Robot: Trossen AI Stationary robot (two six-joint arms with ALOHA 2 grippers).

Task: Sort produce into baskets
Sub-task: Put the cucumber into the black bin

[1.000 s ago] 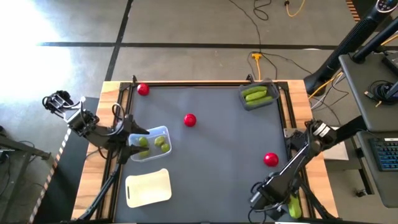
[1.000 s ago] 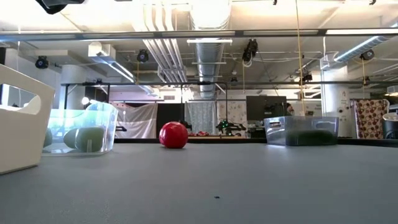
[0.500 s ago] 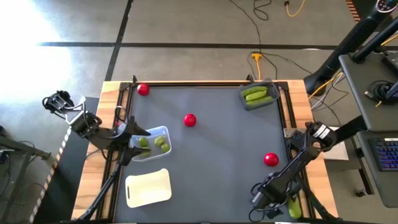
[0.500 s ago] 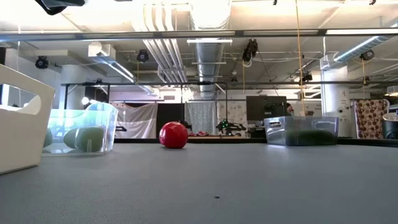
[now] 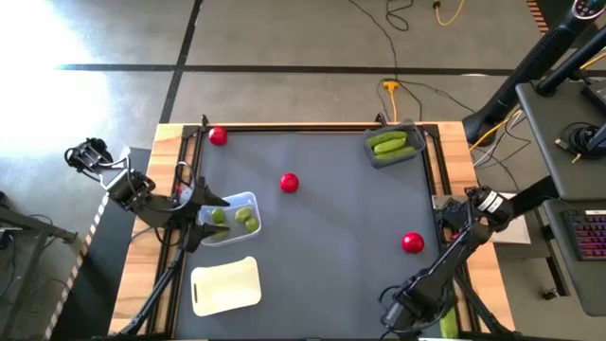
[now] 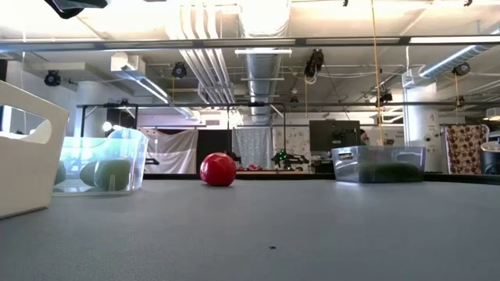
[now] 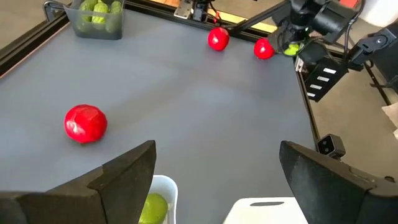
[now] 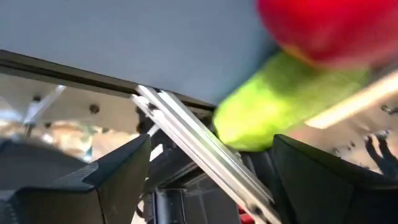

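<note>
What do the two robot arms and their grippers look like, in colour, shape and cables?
Both arms are dark, nearly black, built of slim jointed links. The left arm has light grey patches and a dark cable bundle near its base. The right arm carries a white ring at one joint. The left gripper has two broad, flat, dark fingers; the right gripper looks the same.

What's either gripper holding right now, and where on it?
Nothing. The right gripper is open, with the cucumber ahead of it, ungripped. The left gripper is open at the clear basket.
</note>
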